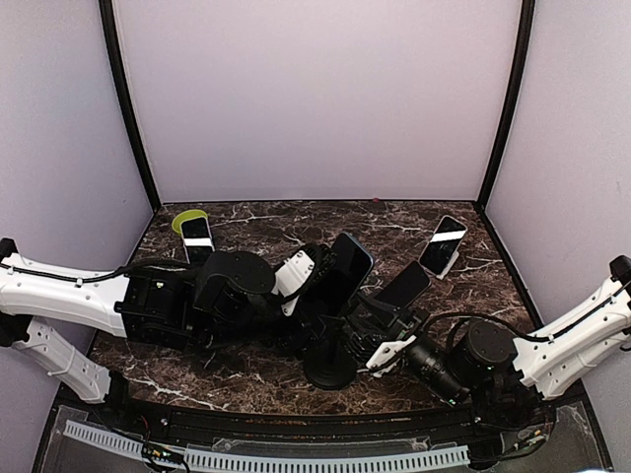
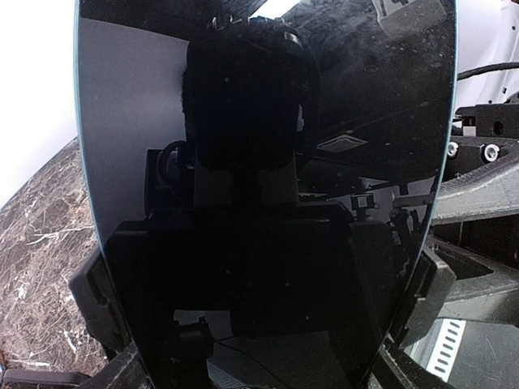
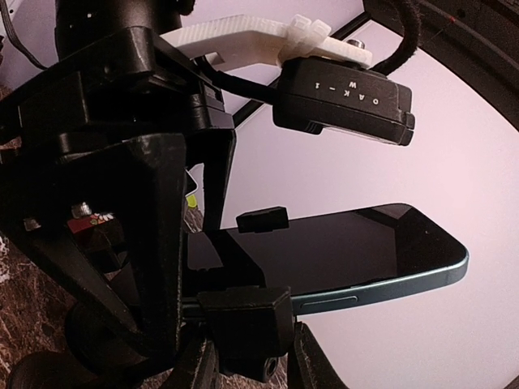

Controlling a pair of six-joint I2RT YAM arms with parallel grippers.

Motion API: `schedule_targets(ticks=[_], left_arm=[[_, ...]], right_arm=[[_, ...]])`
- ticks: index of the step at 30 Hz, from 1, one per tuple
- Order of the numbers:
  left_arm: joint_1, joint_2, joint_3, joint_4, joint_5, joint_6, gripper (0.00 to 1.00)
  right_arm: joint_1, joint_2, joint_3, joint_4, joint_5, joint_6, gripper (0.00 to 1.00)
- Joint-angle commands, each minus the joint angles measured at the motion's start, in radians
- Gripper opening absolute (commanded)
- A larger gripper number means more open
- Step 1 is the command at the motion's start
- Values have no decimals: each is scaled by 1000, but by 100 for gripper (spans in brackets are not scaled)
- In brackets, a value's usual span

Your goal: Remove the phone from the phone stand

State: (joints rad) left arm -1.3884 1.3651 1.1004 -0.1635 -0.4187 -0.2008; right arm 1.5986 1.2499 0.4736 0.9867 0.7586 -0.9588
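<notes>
A dark phone with a blue-green edge [image 1: 351, 262] sits tilted in the clamp of a black phone stand with a round base [image 1: 330, 368]. My left gripper [image 1: 317, 273] is shut on the phone. In the left wrist view the glossy screen [image 2: 268, 162] fills the frame, with fingers [image 2: 96, 298] against both long edges. My right gripper [image 1: 381, 342] is shut on the stand's clamp block [image 3: 243, 320] just below the phone [image 3: 349, 251], with its fingertips [image 3: 195, 366] on either side.
A second phone [image 1: 196, 239] leans by a lime-green object [image 1: 189, 219] at the back left. A white-edged phone [image 1: 443, 245] and a black phone [image 1: 402, 285] lie at the right. Booth walls close in the back and both sides.
</notes>
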Motion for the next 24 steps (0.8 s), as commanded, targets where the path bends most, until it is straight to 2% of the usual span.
schedule_targets(ticks=[1,8,24], left_arm=[[39,-52,-8,-8,-7,-51,67],[65,-86,-33,20,42,-79,62],[97,-171,-110,72,118,-88,57]], right_arm=[[4,-45,-28,36,-8,16,0],[4,-68,-53,17,-10,21,0],[-4,-79,-66,20,-10,39,0]])
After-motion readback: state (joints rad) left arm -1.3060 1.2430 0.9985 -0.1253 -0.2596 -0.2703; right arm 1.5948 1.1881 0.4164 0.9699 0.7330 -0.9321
